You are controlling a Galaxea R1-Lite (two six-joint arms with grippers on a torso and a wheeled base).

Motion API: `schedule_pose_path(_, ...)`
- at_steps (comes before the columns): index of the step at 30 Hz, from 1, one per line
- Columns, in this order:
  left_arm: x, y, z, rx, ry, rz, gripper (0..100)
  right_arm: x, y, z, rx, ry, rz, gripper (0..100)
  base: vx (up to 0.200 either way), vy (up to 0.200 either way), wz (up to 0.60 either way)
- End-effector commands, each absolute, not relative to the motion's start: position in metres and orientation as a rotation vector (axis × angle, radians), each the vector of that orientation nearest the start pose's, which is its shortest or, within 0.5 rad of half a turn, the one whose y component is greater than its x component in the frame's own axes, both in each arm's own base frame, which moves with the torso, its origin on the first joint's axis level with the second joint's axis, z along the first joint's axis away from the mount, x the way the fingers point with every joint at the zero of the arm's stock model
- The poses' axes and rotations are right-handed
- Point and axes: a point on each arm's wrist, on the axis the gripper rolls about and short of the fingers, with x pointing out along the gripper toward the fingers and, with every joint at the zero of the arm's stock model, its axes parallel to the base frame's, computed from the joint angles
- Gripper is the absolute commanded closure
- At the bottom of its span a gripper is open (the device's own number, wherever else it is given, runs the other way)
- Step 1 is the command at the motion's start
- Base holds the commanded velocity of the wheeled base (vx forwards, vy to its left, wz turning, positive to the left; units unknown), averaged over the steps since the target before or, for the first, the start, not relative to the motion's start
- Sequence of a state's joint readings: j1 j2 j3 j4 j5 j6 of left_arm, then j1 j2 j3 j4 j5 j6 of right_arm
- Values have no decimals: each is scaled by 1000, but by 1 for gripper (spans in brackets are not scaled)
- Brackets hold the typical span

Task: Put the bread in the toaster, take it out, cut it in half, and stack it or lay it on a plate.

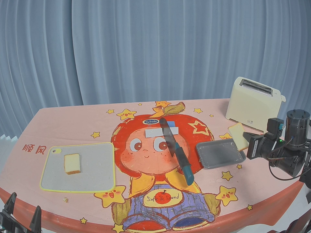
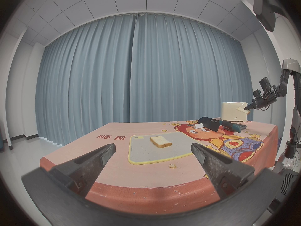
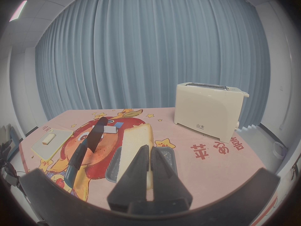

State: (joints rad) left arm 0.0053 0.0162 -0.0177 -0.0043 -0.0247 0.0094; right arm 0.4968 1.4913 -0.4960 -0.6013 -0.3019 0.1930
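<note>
My right gripper (image 1: 247,136) (image 3: 148,151) is shut on a slice of bread (image 1: 238,135) (image 3: 135,148), held upright in the air just right of the grey tray (image 1: 220,153) and in front of the cream toaster (image 1: 253,103) (image 3: 208,109). A second, thicker piece of bread (image 1: 72,163) (image 2: 161,141) lies on the grey cutting board (image 1: 94,175) (image 2: 141,149) at the table's left. A knife (image 1: 176,149) (image 3: 84,145) with a teal handle rests in the table's middle, its blade propped on a white block. At the near left edge my left gripper (image 1: 22,207) (image 2: 153,156) stands open, holding nothing.
A crumb (image 1: 65,199) lies in front of the cutting board. The toaster's slots (image 1: 256,86) face up and hold nothing. A blue-grey curtain hangs behind the table. The table's near right corner is bare cloth.
</note>
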Motion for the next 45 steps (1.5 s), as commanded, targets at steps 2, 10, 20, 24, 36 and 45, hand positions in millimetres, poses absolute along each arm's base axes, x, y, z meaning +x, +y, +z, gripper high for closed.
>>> schedule_pose_path(2, -23, -1, 76, 9, -5, -18, 0, 205, 103, 155, 39, 380, 153, 100, 0, 0, 0)
schedule_pose_path(10, -23, -1, 76, 9, -5, -18, 0, 205, 103, 154, 38, 382, 153, 100, 0, 0, 0)
schedule_pose_path(20, -23, -1, 76, 9, -5, -18, 0, 208, 104, 145, 23, 417, 149, 100, 0, 0, 0)
schedule_pose_path(24, -23, -1, 76, 9, -5, -18, 0, 212, 106, 139, 19, 441, 143, 100, 0, 0, 0)
schedule_pose_path(36, -23, -1, 76, 9, -5, -18, 0, 227, 114, 112, 2, 541, 126, 100, 0, 0, 0)
schedule_pose_path(45, -23, -1, 76, 9, -5, -18, 0, 242, 124, 98, 52, 588, 103, 100, 0, 0, 0)
